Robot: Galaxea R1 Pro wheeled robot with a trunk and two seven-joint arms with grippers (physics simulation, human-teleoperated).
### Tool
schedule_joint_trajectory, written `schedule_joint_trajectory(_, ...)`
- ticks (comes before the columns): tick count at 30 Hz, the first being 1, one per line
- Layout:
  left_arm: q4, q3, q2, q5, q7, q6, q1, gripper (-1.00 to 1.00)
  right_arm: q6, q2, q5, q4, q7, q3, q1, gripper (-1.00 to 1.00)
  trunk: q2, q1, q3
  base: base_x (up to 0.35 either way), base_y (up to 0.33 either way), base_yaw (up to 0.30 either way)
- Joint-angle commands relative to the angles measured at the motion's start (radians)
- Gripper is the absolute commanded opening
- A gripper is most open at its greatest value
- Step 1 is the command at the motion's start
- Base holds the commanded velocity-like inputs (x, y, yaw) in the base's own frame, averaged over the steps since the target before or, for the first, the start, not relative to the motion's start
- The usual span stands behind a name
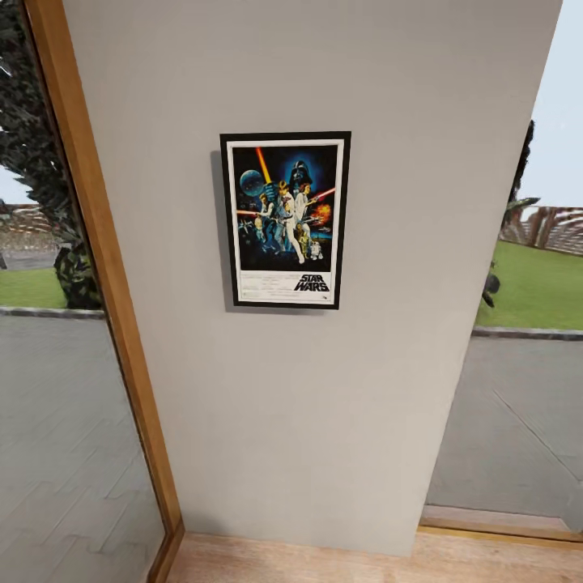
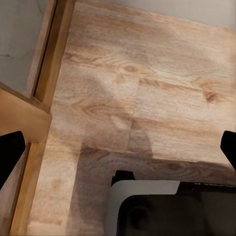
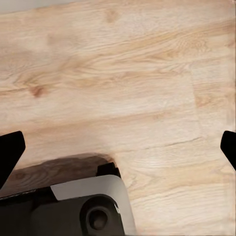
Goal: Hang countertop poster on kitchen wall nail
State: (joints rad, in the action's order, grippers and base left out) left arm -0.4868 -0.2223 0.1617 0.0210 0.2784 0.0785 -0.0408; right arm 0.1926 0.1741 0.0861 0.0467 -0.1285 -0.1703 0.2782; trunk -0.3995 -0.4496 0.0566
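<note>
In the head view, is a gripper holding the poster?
No. The poster hangs flat on the grey wall with nothing touching it, and both wrist views show open fingers over wooden floor.

A home interior is showing here, at a spot where a narrow pale grey wall [image 1: 324,405] is standing between two floor-length windows. A wooden frame [image 1: 105,267] is edging the left window [image 1: 48,364], and paving, lawn and trees are lying beyond the glass. A framed film poster [image 1: 285,219] is hanging on the wall. Light wood flooring [image 3: 128,88] is running underfoot.
</note>
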Motion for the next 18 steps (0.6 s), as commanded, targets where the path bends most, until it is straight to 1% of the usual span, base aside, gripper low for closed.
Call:
schedule_joint_trajectory(1,0.002,-0.005,-0.001,0.002,0.007,0.015,-0.001,1.00,0.007,0.000,0.011,0.005,0.005,-0.004,0.001,1.00,-0.001,0.000,0.000,0.000,0.000,0.000)
schedule_joint_trajectory(5,0.006,-0.005,-0.001,0.002,0.007,0.041,-0.001,1.00,0.007,-0.006,0.011,0.005,0.019,-0.004,0.001,1.00,-0.001,0.000,0.000,0.000,0.000,0.000)
schedule_joint_trajectory(18,0.007,-0.008,0.001,0.002,0.007,0.051,-0.001,1.00,0.007,-0.008,0.009,0.005,0.025,-0.005,0.001,1.00,-0.001,0.000,0.000,0.000,0.000,0.000)
